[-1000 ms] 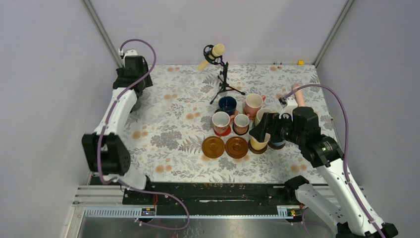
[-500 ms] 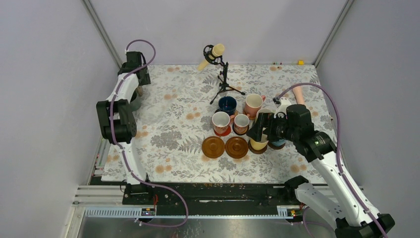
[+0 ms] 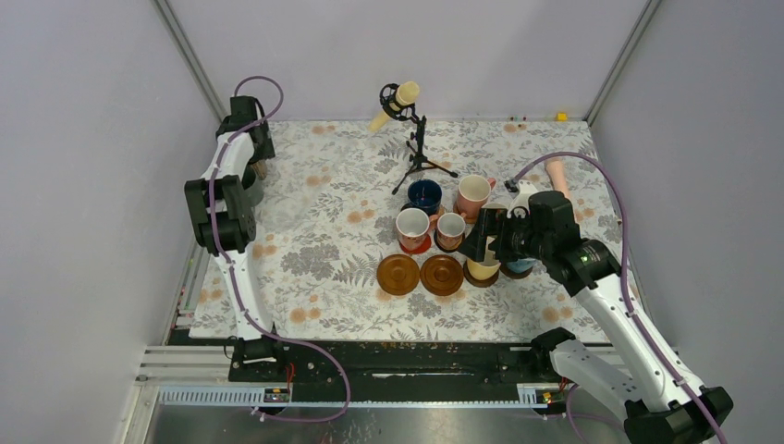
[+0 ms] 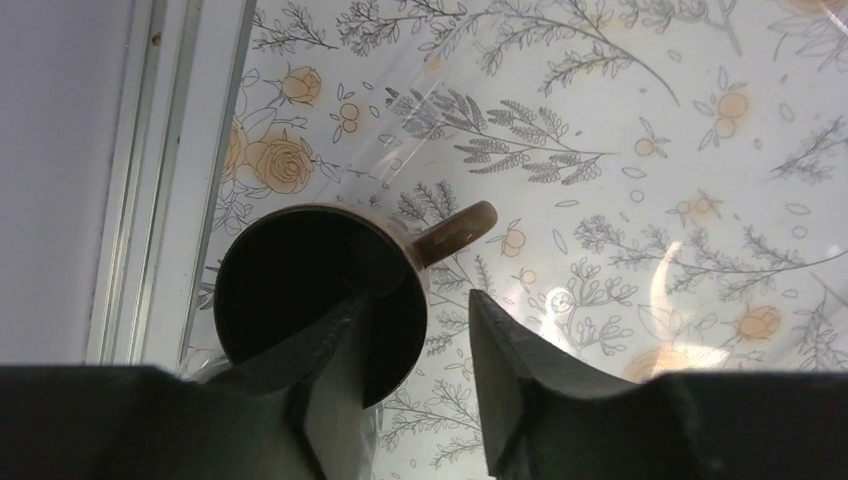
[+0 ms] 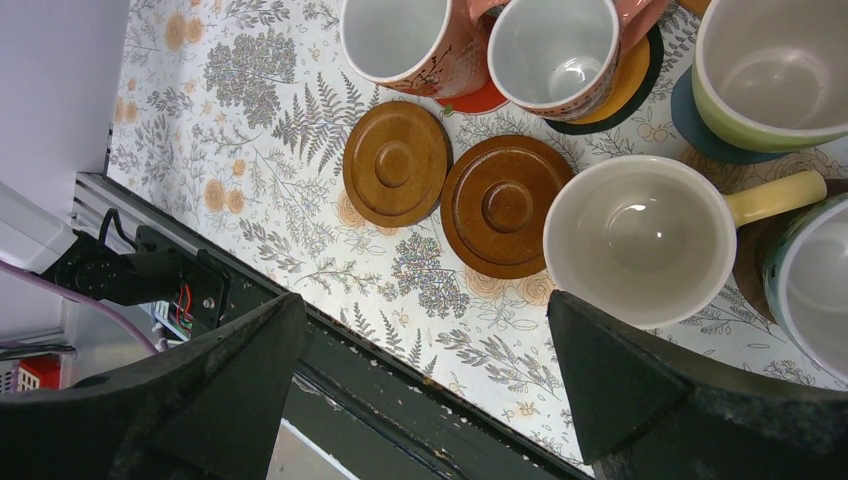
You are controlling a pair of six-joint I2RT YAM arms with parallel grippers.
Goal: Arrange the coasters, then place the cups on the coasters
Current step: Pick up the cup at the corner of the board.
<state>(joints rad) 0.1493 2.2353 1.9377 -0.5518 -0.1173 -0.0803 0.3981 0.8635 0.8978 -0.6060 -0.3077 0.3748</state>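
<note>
Picking up the dark mug (image 4: 300, 270), which stands alone at the far left edge of the table (image 3: 314, 250), well apart from the other cups. Straddles the mug's wall with the left gripper (image 4: 418, 300): one finger down inside, the other outside just beside the handle. Spread, with a gap to the outer wall, so not yet pinching.

Best to keep the outer finger off the handle and press squarely on the wall. Lift straight up before swinging toward the two bare wooden coasters (image 5: 395, 160), then set down centred on one.

Hovers with the right gripper (image 5: 422, 300) above the cream mug (image 5: 635, 235), fingers spread wide, gripping nothing.

Shows nothing inside the cream mug, the pink mug (image 5: 400, 35) on the red coaster (image 5: 478, 100), the small patterned mug (image 5: 555, 50) on the orange coaster (image 5: 630, 75), or the pale green mug (image 5: 780, 70) on the grey-blue coaster (image 5: 690, 110). Cannot tell for the dark mug: too dark within.
</note>
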